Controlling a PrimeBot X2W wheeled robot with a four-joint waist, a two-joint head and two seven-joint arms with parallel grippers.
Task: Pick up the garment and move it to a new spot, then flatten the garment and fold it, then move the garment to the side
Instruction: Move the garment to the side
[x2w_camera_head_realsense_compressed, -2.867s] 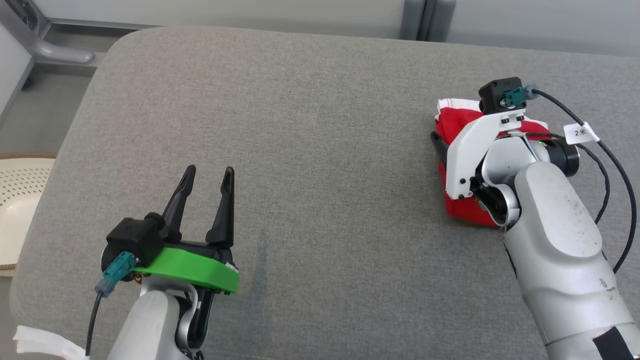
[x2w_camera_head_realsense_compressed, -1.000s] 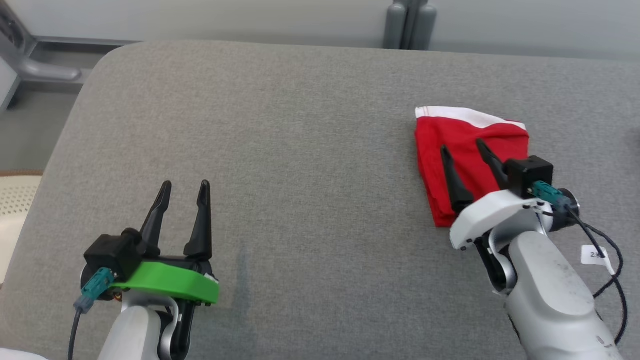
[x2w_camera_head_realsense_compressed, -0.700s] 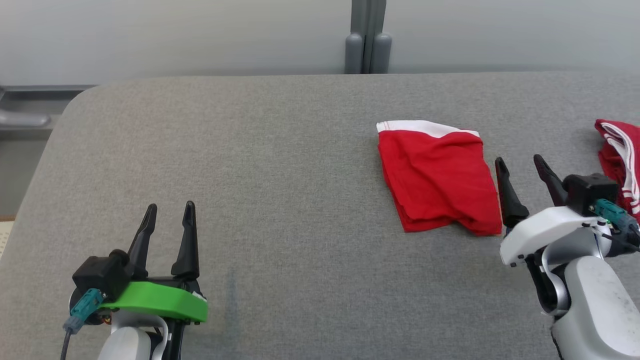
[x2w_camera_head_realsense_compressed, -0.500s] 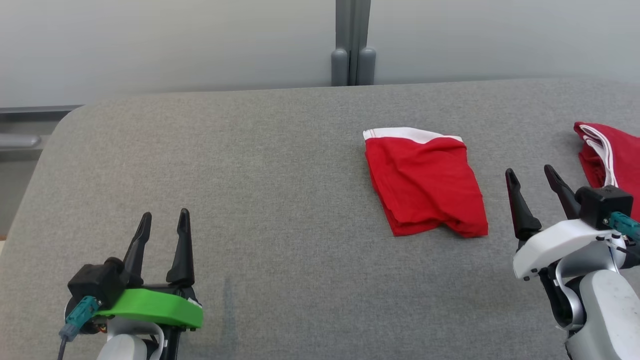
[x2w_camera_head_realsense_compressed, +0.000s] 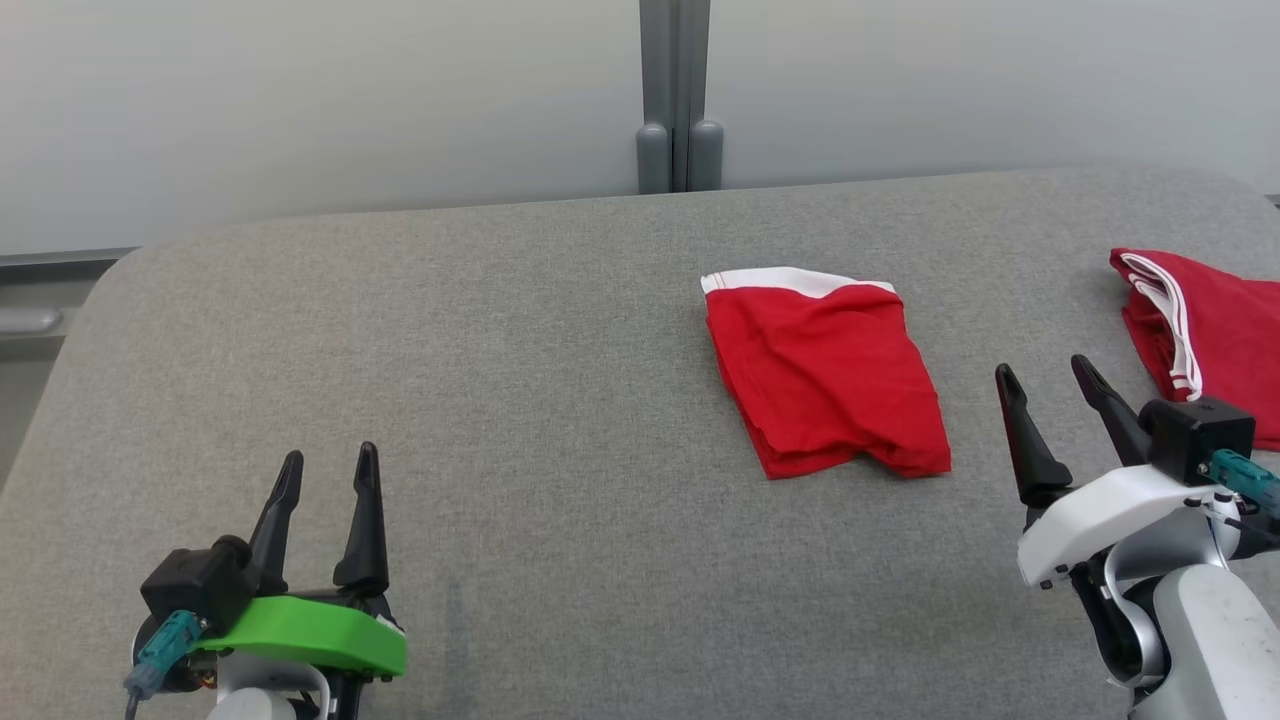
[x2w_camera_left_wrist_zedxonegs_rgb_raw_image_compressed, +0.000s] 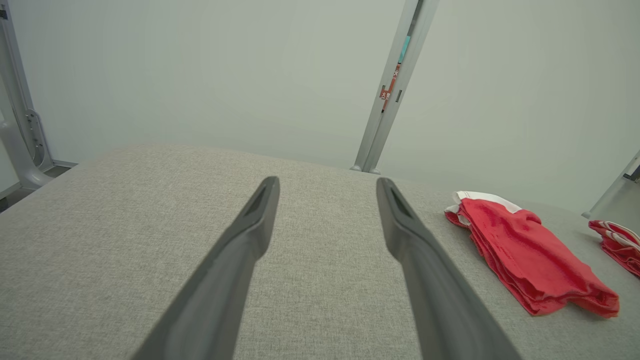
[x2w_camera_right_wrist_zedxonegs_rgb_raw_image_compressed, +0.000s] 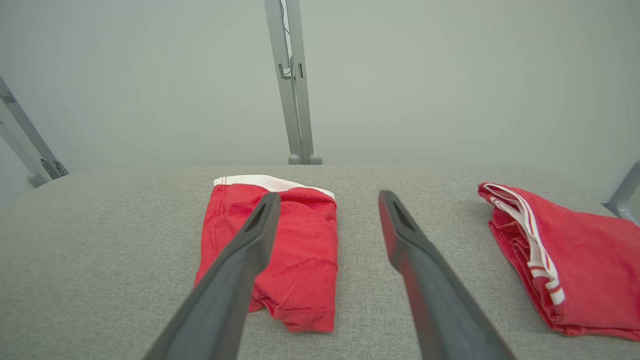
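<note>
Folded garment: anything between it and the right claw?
Nothing visible. Only bare grey surface separates the open right claw from the folded garment. The second garment lies on the claw's other side, to the robot's right, out of that path.

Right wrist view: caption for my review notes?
Open right gripper faces a folded red garment, a second red garment apart at its right, on grey padding.

1. You have a grey fabric worktop (x2w_camera_head_realsense_compressed: 480, 330) with rounded far corners.
2. At its right edge you can see a second red garment (x2w_camera_head_realsense_compressed: 1220, 330) with white stripes, lying folded.
3. Behind the far edge, a grey post (x2w_camera_head_realsense_compressed: 673, 90) stands against a pale wall (x2w_camera_head_realsense_compressed: 300, 100).
4. Off the far left corner, you have a grey metal frame (x2w_camera_left_wrist_zedxonegs_rgb_raw_image_compressed: 20, 135).
</note>
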